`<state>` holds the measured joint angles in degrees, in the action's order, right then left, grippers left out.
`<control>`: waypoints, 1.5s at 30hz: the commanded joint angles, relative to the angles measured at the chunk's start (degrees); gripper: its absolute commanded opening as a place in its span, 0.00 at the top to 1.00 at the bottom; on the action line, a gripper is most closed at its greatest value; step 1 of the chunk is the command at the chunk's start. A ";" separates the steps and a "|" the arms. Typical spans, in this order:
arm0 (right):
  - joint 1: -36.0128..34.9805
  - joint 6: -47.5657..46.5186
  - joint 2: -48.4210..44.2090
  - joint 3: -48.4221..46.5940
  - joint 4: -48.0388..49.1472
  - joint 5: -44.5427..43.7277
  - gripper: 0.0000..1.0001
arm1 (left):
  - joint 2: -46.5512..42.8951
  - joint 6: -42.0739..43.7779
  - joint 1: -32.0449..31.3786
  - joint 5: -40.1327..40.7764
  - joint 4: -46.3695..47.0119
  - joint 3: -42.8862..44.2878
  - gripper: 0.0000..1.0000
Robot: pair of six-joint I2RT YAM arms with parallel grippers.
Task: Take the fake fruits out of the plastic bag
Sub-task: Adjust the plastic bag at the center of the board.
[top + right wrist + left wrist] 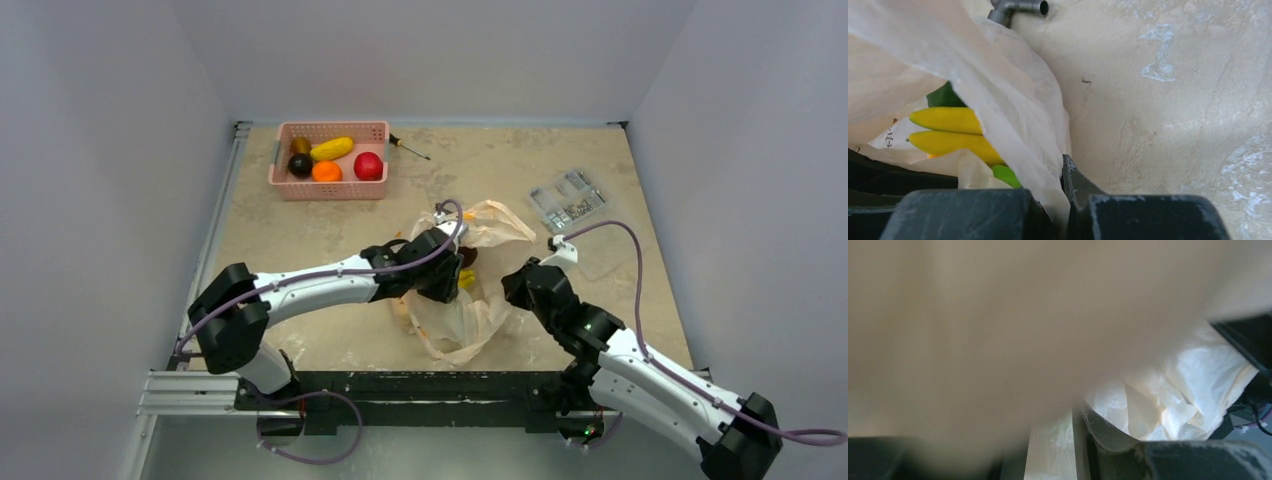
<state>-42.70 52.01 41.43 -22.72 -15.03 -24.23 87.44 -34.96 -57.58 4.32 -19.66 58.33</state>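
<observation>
Pink basket (329, 189) sits at the far left of the table, holding loose fruit. Left gripper (452, 272) reaches into the mouth of the plastic bag (492, 222) at table centre. Bag film blurs its wrist camera, but its jaws are part open. Banana bunch (950, 132) lies inside the bag, with what appears to be a green fruit (942, 96) just behind it. Right gripper (1055, 192) is closed on the bag's right edge, film pinched between its jaws. Clear parts packet (567, 198) lies far right, apart from the bag.
</observation>
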 commanded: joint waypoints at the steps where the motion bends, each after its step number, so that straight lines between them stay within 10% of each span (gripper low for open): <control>1: -0.02 -2.06 -1.43 -2.13 -4.08 -4.81 1.00 | 3.07 -0.13 -0.77 -1.89 1.58 7.64 0.66; 24: -0.02 -2.80 6.53 2.68 3.25 13.07 1.00 | -13.98 -9.83 -5.99 -1.26 7.15 -23.38 0.64; 33: 0.03 -1.88 13.66 5.46 8.52 16.70 0.94 | -13.23 -7.62 -7.43 1.29 0.77 -19.67 0.59; 40: 0.05 -4.63 10.58 3.18 8.17 18.96 0.78 | -24.61 -2.64 -7.41 -3.56 -5.41 -9.31 0.21; 45: -0.02 -4.72 7.37 2.29 7.29 21.10 0.56 | -25.48 0.03 -7.45 -6.39 -5.64 -2.49 0.18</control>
<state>-42.70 48.27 50.83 -18.02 -8.34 -5.41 61.84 -38.46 -64.90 0.84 -24.99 49.91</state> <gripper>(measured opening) 0.358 0.824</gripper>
